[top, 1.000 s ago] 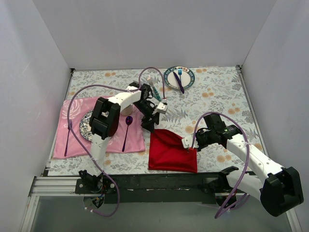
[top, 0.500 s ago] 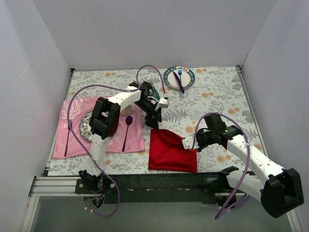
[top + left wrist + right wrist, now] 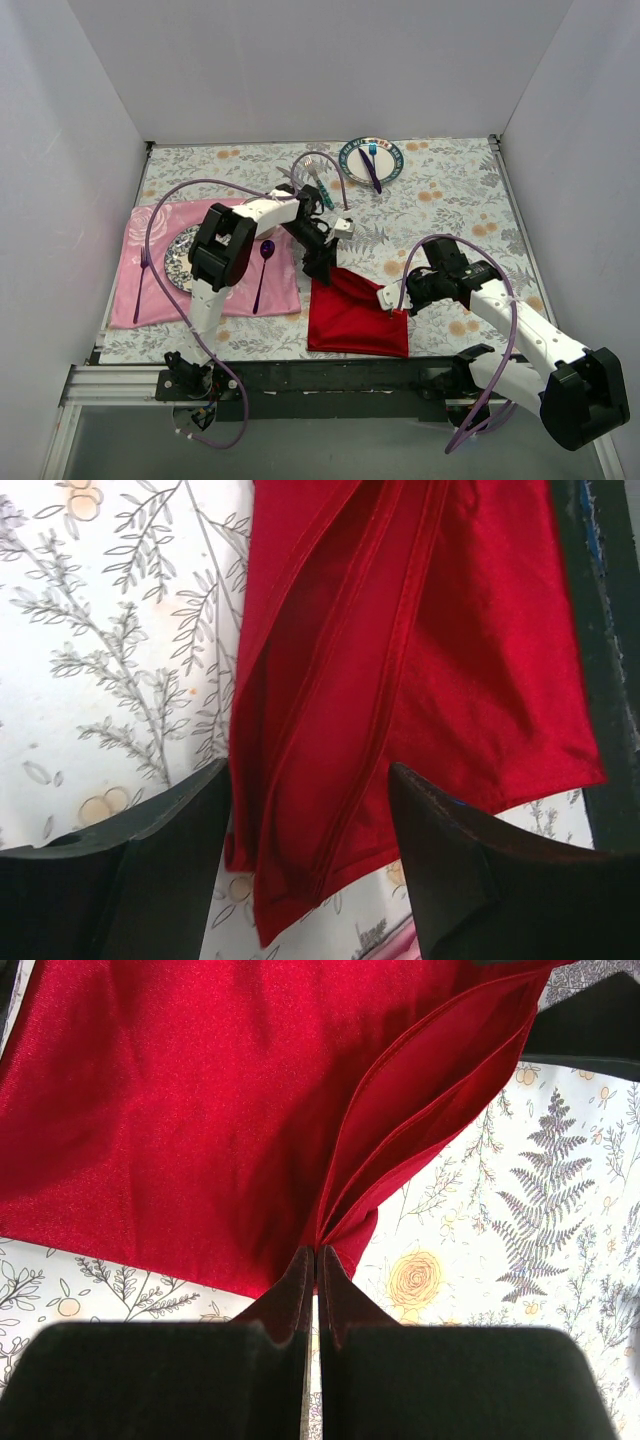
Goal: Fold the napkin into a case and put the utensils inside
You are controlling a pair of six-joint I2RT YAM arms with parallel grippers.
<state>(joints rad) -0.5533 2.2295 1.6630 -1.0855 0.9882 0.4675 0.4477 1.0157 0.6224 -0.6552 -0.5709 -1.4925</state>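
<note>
Red napkin (image 3: pixel 355 318) lies folded on floral cloth (image 3: pixel 450 200) nr front edge, R gripper (image 3: pixel 316 1260) clamped tight on its right-side corner, L gripper (image 3: pixel 310 805) jaws apart astride its far-left folds, gripping nothing.

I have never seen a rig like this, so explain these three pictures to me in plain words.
Two robot arms are bolted at the near edge of a flowered table. The wide picture looks down from above; the other two come from a camera on each wrist. The right tool is shut, pinching the edge of the folded red napkin. The left tool is open, straddling the napkin's far left corner. Also there: a pink placemat with a purple spoon, teal-handled utensils beyond the left arm, and a plate at the back.
</note>
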